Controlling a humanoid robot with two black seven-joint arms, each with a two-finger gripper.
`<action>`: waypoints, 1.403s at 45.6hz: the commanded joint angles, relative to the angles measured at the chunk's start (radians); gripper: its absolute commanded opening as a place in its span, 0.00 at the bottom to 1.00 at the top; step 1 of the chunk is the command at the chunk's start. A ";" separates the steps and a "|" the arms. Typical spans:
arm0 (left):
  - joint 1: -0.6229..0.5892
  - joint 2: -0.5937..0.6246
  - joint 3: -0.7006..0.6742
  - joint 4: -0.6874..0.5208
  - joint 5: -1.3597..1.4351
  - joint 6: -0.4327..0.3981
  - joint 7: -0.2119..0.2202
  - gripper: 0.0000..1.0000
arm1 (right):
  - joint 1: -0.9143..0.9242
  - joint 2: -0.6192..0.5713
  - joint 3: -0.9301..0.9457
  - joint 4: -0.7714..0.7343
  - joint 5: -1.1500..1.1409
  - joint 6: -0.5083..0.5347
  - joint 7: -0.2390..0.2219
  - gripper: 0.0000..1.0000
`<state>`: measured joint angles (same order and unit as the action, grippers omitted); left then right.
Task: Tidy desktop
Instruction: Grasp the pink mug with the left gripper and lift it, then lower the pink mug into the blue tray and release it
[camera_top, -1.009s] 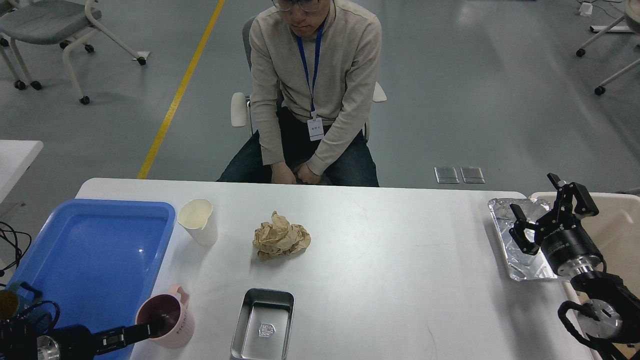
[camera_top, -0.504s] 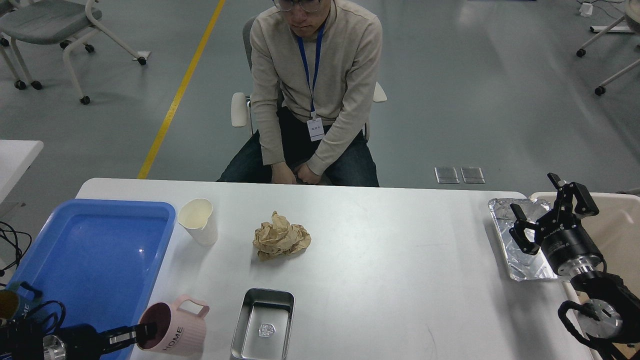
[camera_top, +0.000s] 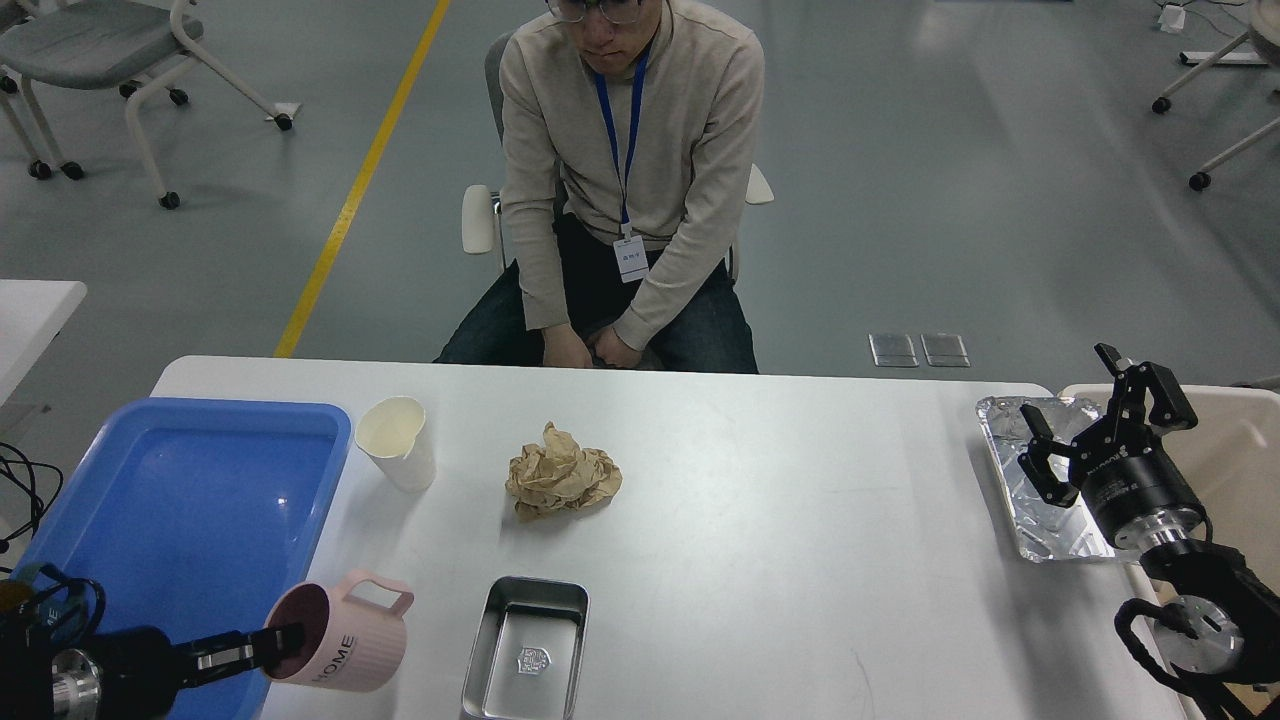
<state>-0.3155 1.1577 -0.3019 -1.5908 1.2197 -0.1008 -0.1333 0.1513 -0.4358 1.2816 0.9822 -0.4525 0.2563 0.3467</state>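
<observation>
The white desktop (camera_top: 780, 520) fills the lower half of the head view. My left gripper (camera_top: 278, 645) at the bottom left is shut on the rim of a pink mug (camera_top: 345, 640) marked HOME, which is tilted and lifted beside the blue tray (camera_top: 190, 500). A cream paper cup (camera_top: 397, 442), a crumpled ball of brown paper (camera_top: 562, 483) and a shallow metal tin (camera_top: 528, 648) lie on the desktop. My right gripper (camera_top: 1085, 425) is open and empty above a foil tray (camera_top: 1040, 490) at the right edge.
A beige bin (camera_top: 1240, 470) stands off the right edge of the desktop. A person (camera_top: 625, 190) sits on a chair at the far side, hands in lap. Chairs stand on the grey floor at the far left and right.
My left gripper has tilted the pink mug and lifted it a little, moving it left toward the blue tray. The right arm has not moved.
</observation>
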 joint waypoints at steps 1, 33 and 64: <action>-0.028 0.094 -0.003 -0.043 -0.006 -0.005 0.000 0.00 | 0.001 -0.003 -0.004 0.000 0.000 0.000 0.000 1.00; -0.281 0.471 -0.013 -0.106 -0.060 -0.192 -0.057 0.00 | 0.002 -0.012 -0.005 0.000 0.000 0.000 0.000 1.00; -0.270 0.281 0.174 0.083 -0.042 -0.097 -0.055 0.01 | -0.001 -0.012 -0.007 0.000 0.000 0.000 0.000 1.00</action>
<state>-0.5875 1.4754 -0.1721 -1.5284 1.1749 -0.2340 -0.1904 0.1514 -0.4466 1.2747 0.9817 -0.4525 0.2561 0.3466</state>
